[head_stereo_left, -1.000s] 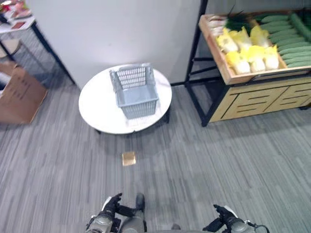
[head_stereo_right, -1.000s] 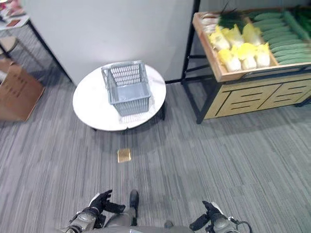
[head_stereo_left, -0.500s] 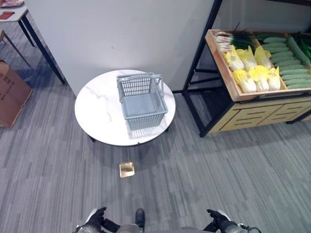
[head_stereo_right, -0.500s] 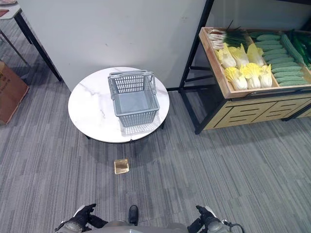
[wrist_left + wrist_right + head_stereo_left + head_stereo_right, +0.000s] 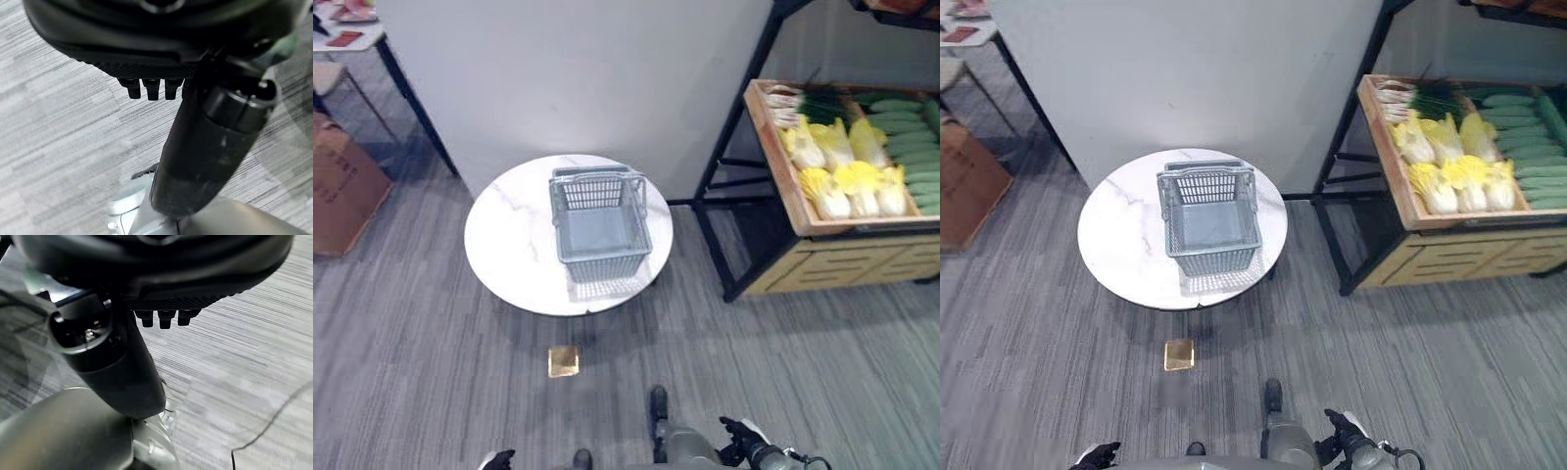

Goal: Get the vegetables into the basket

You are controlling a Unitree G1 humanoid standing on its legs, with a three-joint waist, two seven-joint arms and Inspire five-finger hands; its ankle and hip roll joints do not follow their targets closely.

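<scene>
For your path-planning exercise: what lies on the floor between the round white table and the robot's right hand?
A small gold floor plate on the grey carpet, nearer the table than the right hand, seen in the right eye view.

Grey basket, white marbled table, yellow cabbages, green cucumbers

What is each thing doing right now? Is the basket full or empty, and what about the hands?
Basket: upright on the round table, empty.
Cabbages: in the wooden crate, untouched.
Cucumbers: stacked in the crate, untouched.
Left hand: open, holding nothing.
Right hand: open, holding nothing.
Cardboard box: on the floor.
</scene>
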